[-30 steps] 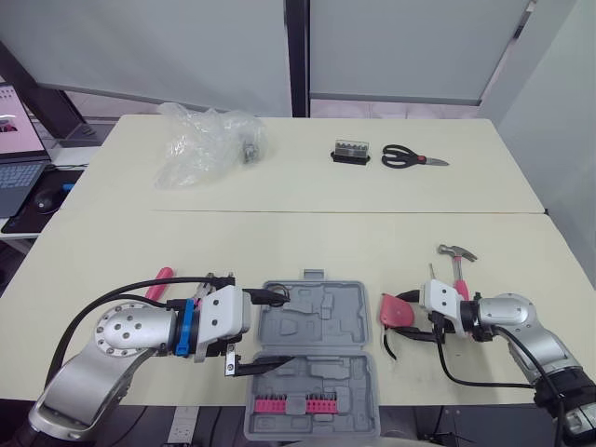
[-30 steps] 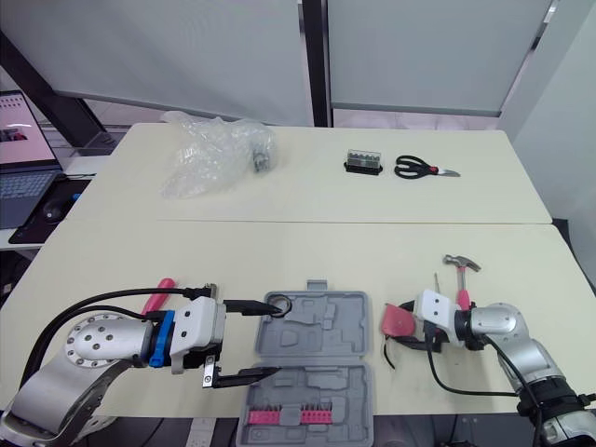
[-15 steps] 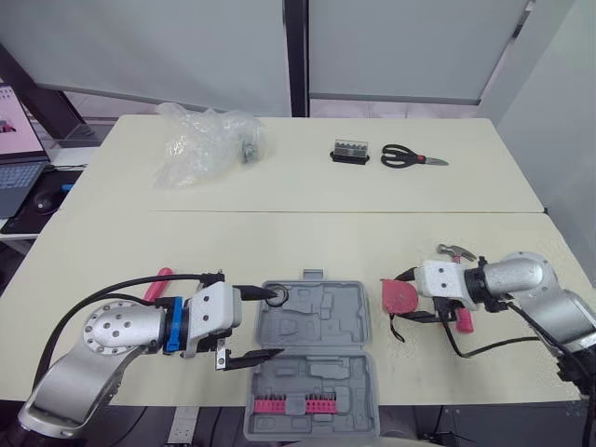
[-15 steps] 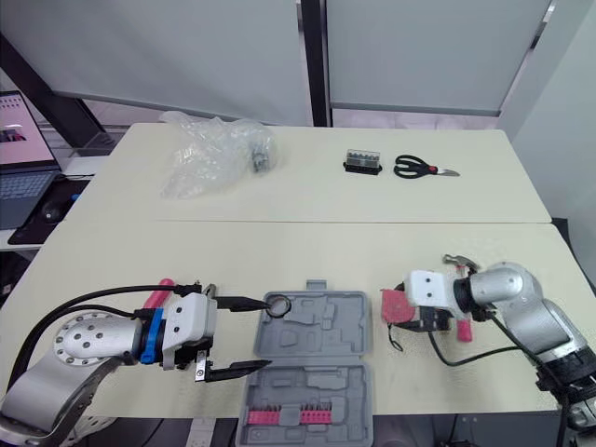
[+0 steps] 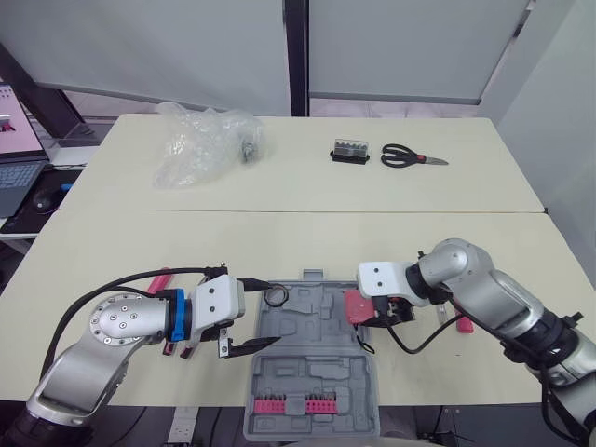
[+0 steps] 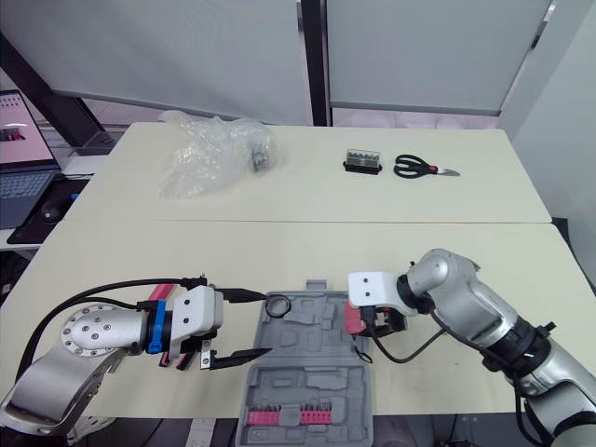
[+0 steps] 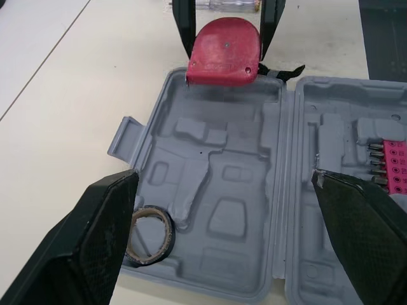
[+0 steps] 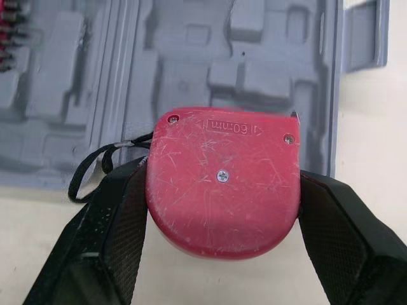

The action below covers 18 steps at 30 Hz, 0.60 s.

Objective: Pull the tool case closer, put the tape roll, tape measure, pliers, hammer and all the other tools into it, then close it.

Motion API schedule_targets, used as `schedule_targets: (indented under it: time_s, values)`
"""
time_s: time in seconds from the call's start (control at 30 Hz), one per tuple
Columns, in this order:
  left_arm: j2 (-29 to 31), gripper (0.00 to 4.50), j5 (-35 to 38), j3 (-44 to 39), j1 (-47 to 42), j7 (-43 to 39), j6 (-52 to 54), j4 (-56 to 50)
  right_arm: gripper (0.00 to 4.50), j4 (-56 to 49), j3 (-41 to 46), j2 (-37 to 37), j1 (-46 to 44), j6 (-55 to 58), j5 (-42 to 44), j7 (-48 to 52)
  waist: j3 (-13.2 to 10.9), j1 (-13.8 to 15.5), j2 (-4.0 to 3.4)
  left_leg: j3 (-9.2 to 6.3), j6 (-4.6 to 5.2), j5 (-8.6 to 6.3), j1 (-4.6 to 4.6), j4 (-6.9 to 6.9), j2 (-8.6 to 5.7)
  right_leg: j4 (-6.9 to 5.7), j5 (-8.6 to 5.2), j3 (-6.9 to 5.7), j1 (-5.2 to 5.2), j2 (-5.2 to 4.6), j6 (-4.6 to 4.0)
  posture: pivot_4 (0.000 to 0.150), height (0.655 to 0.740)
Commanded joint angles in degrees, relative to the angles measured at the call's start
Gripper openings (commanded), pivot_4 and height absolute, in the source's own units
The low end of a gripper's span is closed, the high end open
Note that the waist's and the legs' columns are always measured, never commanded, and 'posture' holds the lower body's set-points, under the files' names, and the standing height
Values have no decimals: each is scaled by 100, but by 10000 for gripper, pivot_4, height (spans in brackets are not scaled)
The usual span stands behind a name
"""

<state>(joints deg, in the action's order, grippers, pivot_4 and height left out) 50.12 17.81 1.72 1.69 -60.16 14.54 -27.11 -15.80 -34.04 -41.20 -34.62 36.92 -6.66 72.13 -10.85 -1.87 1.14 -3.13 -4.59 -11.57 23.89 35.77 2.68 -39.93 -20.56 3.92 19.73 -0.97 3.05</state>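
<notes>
Right gripper, fingers clamped on tape measure, swung left to tool case right rim; left gripper fingers apart; release now and you may drop it outside.

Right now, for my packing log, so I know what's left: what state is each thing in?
tool case: open, lying flat.
tape roll: lying inside the tool case.
tape measure: gripped, at the tool case's rim.
left gripper: open, beside the tape roll.
right gripper: shut on the tape measure.
scissors: shut, lying far from the tool case.
</notes>
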Motion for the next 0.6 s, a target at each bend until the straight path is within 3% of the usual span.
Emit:
schedule_targets:
  time_s: [0.03, 0.6]
  values:
    - [-53, 45000, -28, -10, 31, 73, -56, -131, 31374, 37, -98, 176, -231, 120, -86, -64, 0, 0, 0, 0, 0, 0, 0, 0, 0, 0, 0, 0, -1, 0, 0, 1500, 7400]
    - [-197, 45000, -81, 38, 93, 151, -54, -207, 31374, 1016, -419, 673, -676, -274, -414, -126, 0, -1, 0, -1, 0, 0, 0, 0, 0, -2, 0, -1, 2, 0, 0, 1500, 7400]
